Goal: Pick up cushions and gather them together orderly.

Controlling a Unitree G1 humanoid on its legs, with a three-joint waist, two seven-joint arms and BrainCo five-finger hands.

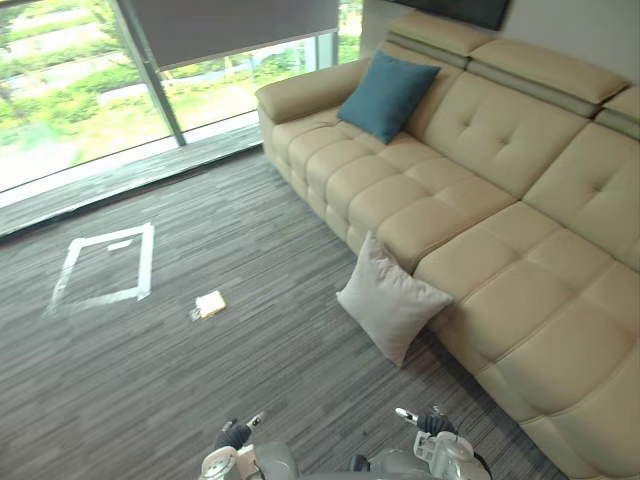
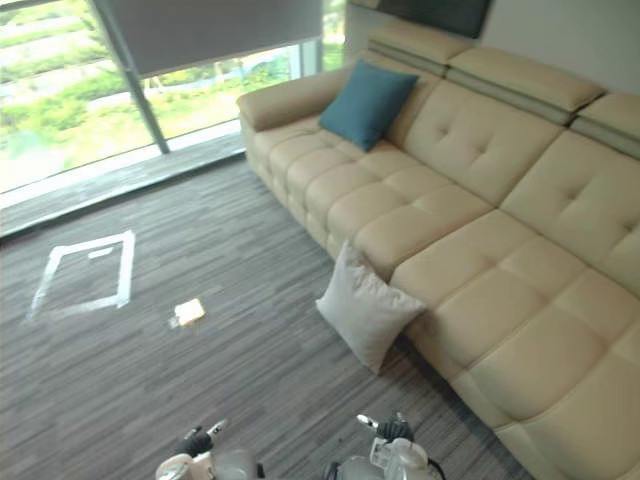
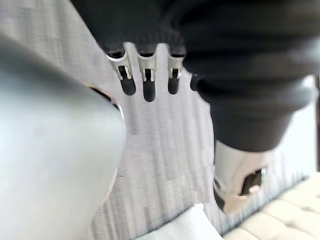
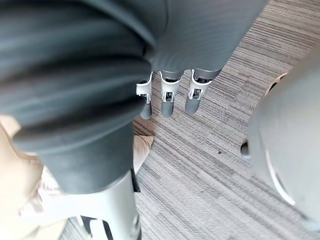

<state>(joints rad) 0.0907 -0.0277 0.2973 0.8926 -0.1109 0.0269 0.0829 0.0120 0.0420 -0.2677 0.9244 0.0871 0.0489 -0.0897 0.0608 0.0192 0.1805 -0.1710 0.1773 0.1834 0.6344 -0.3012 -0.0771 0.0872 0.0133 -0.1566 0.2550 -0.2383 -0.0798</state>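
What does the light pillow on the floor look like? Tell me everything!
The pale grey square fabric cushion looks soft and plump, with pointed corners and a few gentle creases. It stands tilted on the grey striped carpet, one corner up, leaning back against the front of the beige tufted leather sofa. Nothing else touches it.

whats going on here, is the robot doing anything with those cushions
Nothing is being handled yet. The robot faces the sofa with its left hand and right hand low, open and empty. A light grey cushion stands on the floor, leaning against the sofa front; a blue cushion sits on the sofa's far end.
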